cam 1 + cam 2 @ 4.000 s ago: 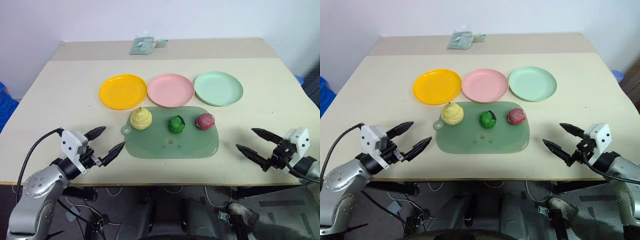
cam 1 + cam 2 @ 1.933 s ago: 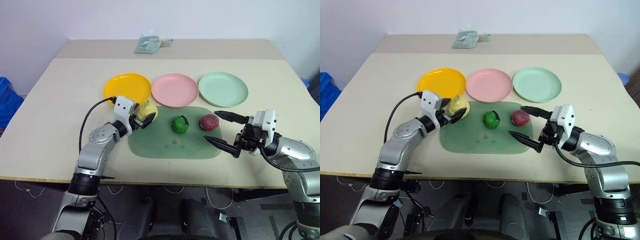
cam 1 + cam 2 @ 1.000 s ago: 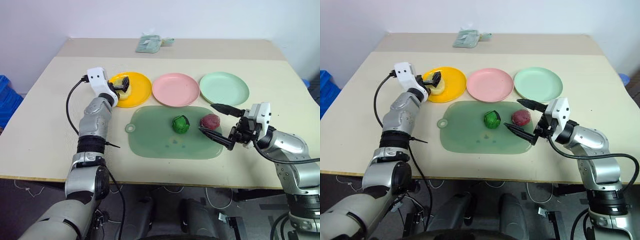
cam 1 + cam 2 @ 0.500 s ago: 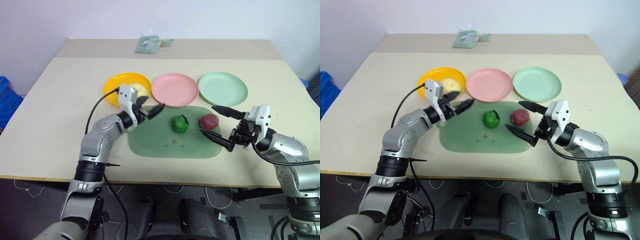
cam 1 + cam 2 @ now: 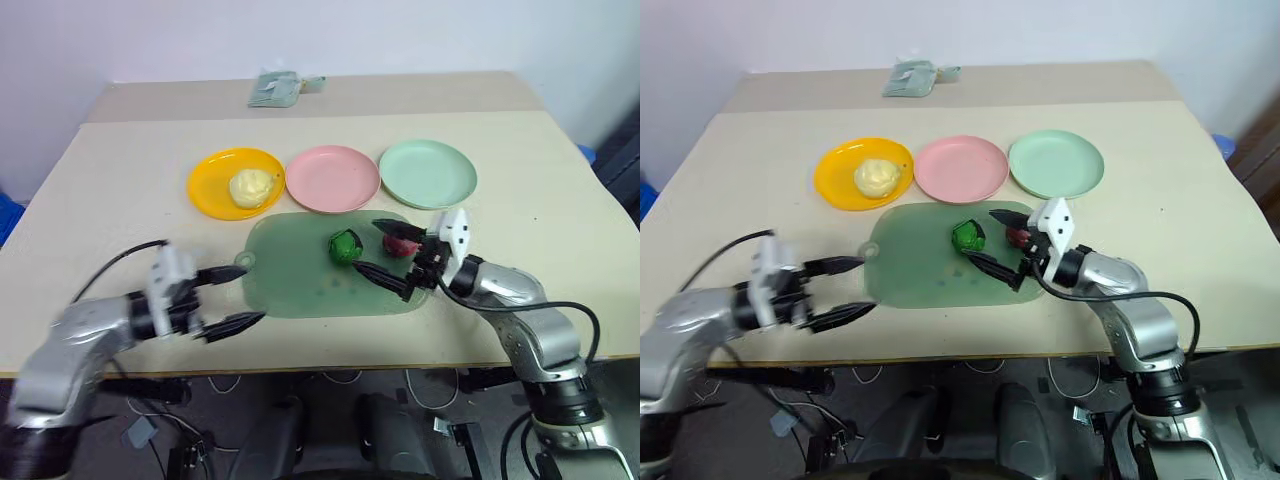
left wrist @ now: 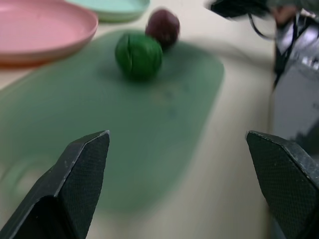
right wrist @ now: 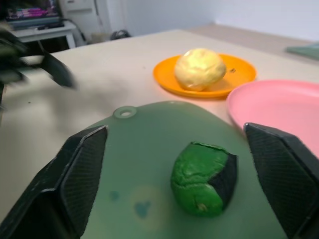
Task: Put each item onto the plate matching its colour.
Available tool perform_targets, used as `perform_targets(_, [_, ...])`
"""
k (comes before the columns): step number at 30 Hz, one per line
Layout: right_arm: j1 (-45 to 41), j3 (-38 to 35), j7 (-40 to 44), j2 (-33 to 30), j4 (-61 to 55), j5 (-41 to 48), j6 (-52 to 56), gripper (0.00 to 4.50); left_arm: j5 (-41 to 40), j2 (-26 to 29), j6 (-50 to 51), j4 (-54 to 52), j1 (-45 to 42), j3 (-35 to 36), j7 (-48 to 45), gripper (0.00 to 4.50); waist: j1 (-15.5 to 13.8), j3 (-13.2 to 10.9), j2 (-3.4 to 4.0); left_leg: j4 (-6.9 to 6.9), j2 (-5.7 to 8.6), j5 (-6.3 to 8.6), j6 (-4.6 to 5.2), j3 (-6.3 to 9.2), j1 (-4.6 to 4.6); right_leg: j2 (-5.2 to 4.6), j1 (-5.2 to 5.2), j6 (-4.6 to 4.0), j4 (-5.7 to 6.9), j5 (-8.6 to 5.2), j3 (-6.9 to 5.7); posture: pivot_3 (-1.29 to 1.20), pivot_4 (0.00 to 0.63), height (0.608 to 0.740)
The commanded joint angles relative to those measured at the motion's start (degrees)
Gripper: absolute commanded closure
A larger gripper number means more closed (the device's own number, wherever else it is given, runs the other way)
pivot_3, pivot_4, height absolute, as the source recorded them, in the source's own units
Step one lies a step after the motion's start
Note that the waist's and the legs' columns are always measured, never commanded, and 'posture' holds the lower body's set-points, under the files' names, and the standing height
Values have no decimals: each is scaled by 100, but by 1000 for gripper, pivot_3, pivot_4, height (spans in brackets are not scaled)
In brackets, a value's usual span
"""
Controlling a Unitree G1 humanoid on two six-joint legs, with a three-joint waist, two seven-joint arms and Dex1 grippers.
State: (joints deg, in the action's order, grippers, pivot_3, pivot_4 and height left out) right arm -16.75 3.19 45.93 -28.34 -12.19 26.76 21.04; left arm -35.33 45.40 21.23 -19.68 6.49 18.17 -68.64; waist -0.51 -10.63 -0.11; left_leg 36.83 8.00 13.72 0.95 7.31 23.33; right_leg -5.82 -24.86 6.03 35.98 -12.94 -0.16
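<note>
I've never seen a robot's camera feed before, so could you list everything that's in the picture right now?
Table: one, beige, under everything.
Plates: three in a row, yellow-orange plate, pink plate, mint green plate.
Yellow toy food: one, pale yellow, lumpy, on the yellow-orange plate.
Cutting mat: one, translucent green, in front of the plates.
Green ball: one, dark green, crinkled, on the mat.
Maroon ball: one, dark red, on the mat beside the green ball.
Folded packet: one, pale green, at the table's far edge.
Left gripper: black fingers, open, over the table's near edge, left of the mat.
Right gripper: black fingers, open, over the mat by the two balls.
</note>
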Motion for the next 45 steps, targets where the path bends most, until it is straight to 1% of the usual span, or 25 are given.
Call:
perform_targets(1, [-230, 129, -5, 120, 201, -152, 12, 0, -363, 86, -256, -411, 313, 515, -343, 42, -44, 0, 0, 2, 0, 2, -1, 1, 0, 0, -1, 0, -4, 0, -1, 0, 150, 740])
perform_targets(5, [-479, 332, -6, 245, 659, -446, -83, 0, -478, -12, -292, -792, 675, 692, -186, 42, -20, 1, -1, 5, 0, 3, -1, 0, 0, 1, 6, 0, -12, 0, -1, 0, 150, 740])
perform_targets(10, [-785, 474, -47, 389, 1303, -877, -325, 0, -596, -140, -221, -1247, 991, 733, 115, 42, -11, 0, -1, 2, -2, 3, -1, 0, 0, 4, 5, 1, -2, 1, 0, 0, 150, 740])
perform_targets(18, [-1048, 609, -107, 648, 1762, -1261, -484, 0, -743, -163, -120, -1614, 1095, 756, 591, 42, -19, 0, -1, 2, -4, 3, -1, 0, -1, 10, 4, 1, 1, 1, 0, 0, 150, 740])
perform_targets(21, [-1107, 618, -18, 677, 1829, -1306, -533, 803, -754, -175, -130, -1687, 1149, 785, 741, 0, -15, 0, -1, 2, -4, 3, -2, 0, 0, 11, 5, 1, 0, 1, 0, 0, 150, 740])
perform_targets(24, [-1159, 489, 15, 695, 1762, -1225, -555, 2321, -776, -186, -148, -1730, 1208, 808, 856, 0, -12, 0, 0, 2, -5, 2, -2, 0, -1, 14, 4, 1, 2, 1, 1, 0, 150, 740])
perform_targets(25, [-1196, 409, 45, 690, 1713, -1151, -568, 2695, -779, -194, -155, -1736, 1216, 806, 897, 0, -12, 0, 0, 2, -5, 2, -2, 0, -1, 14, 3, 1, 2, 2, 1, 0, 150, 740])
perform_targets(26, [-1251, 297, 92, 673, 1661, -1036, -546, 2874, -775, -207, -164, -1752, 1218, 791, 943, 0, -13, 0, 0, 2, -5, 2, -2, 0, -1, 14, 3, 1, 2, 2, 1, 0, 150, 740])
perform_targets(28, [-1349, 116, 171, 639, 1606, -858, -490, 2874, -773, -223, -176, -1793, 1227, 758, 1012, 0, -14, 0, 0, 2, -6, 3, -2, -1, -1, 14, 4, 1, 2, 2, 1, 0, 150, 740])
perform_targets(30, [-1649, -209, 241, 585, 1697, -570, -367, 2874, -777, -257, -185, -1845, 1236, 733, 1087, 0, -15, -1, 2, 2, -5, 3, -2, -1, -1, 14, 5, 1, 1, 2, 1, 0, 150, 740])
perform_targets(32, [-2174, -538, 127, 514, 2142, -488, -401, 2874, -788, -303, -194, -1884, 1250, 742, 1156, 0, -10, -2, 3, 3, -6, 3, -2, -1, -1, 15, 5, 1, 1, 2, 2, 0, 150, 740])
perform_targets(35, [-3138, -802, -232, 372, 3618, -861, -1078, 2874, -791, -352, -205, -1908, 1253, 745, 1242, 0, 0, -2, 3, 3, -7, 2, -4, -4, -1, 16, 2, -2, 2, 4, 2, 0, 150, 740])
perform_targets(36, [-3336, -823, -287, 341, 3992, -964, -1277, 2874, -787, -356, -208, -1912, 1253, 739, 1256, 0, 2, -1, 2, 2, -7, 2, -4, -4, -2, 16, 2, -2, 2, 4, 2, 0, 150, 740])
perform_targets(40, [-4523, -760, -694, 115, 6845, -1711, -2559, 2874, -740, -509, -269, -2002, 1269, 645, 1451, 0, 9, -1, -1, -6, -7, -4, 3, -9, -5, 15, 3, -6, -1, 7, 1, 0, 150, 740])
perform_targets(42, [-4822, -714, -877, 132, 7686, -1961, -2865, 2874, -709, -577, -294, -2068, 1327, 643, 1527, 0, 28, -1, -1, -9, -8, -5, 5, -10, -5, 15, 4, -9, -5, 8, 2, 0, 150, 740])
perform_targets(45, [-5027, -722, -1081, 215, 8359, -2200, -3076, 2874, -694, -645, -317, -2160, 1418, 670, 1610, 0, 92, -2, 1, -18, -8, -14, -2, -11, -5, 14, 0, -10, -6, 9, 6, 0, 150, 740])
